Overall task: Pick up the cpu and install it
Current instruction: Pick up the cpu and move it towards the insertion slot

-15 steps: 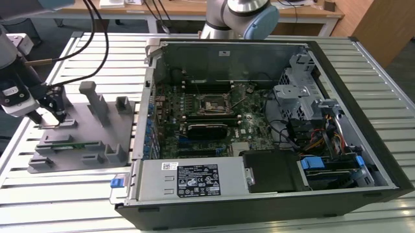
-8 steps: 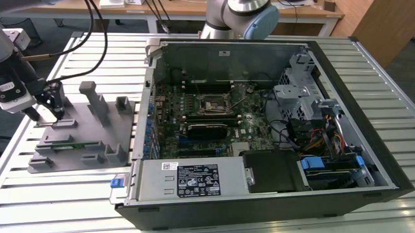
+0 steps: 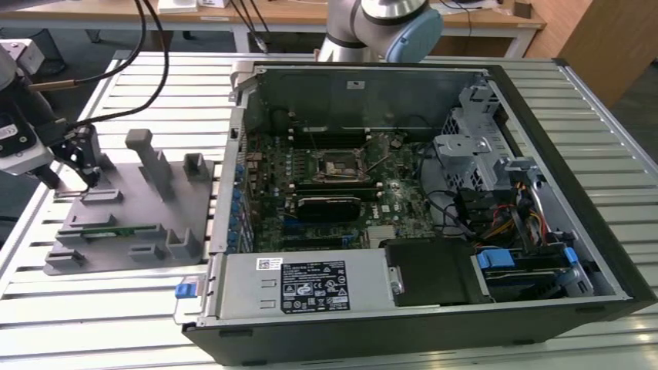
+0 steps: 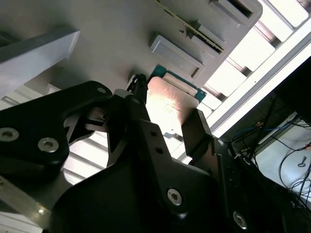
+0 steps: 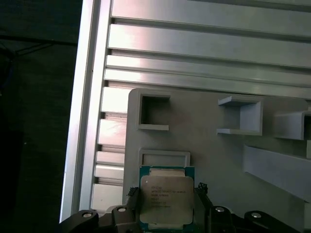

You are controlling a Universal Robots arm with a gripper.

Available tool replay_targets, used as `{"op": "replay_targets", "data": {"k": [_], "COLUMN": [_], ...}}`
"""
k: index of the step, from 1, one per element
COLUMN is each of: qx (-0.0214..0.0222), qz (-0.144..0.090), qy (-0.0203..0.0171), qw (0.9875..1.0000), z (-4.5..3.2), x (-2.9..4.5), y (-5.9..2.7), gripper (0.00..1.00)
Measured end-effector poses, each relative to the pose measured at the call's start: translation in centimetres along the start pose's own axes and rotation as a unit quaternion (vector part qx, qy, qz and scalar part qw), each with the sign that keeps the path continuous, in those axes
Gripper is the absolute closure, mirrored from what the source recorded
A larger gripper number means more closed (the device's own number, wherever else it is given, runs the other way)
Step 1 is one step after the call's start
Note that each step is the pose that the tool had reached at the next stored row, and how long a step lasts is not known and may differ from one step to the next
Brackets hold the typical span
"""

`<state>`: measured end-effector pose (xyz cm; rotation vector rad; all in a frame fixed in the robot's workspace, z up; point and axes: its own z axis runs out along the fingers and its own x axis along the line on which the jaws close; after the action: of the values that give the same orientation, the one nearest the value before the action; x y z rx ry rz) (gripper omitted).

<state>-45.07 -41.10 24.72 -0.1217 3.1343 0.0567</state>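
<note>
Silver slats make up the counter (image 3: 113,316), with an open computer case (image 3: 411,339) on it. At the exterior view's left, over the grey tray (image 3: 134,208), the fingers (image 4: 194,130) squeeze the cpu (image 5: 166,199) from two sides. It is small, flat and square, shiny silver-grey on top with a green edge.

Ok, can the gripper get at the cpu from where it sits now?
Probably yes: the gripper is right at the cpu, straddling it over the grey tray, and nothing covers the chip's metal top.
</note>
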Motion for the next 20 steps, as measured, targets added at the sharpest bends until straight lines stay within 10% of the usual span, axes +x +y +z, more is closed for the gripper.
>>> {"op": "replay_targets", "data": {"k": [20], "qx": [-0.0018], "qz": [0.000], "qy": [-0.0002], "qw": [1.0000], "z": [-1.91], "x": [-0.01], "y": [0.07], "gripper": [0.47]}}
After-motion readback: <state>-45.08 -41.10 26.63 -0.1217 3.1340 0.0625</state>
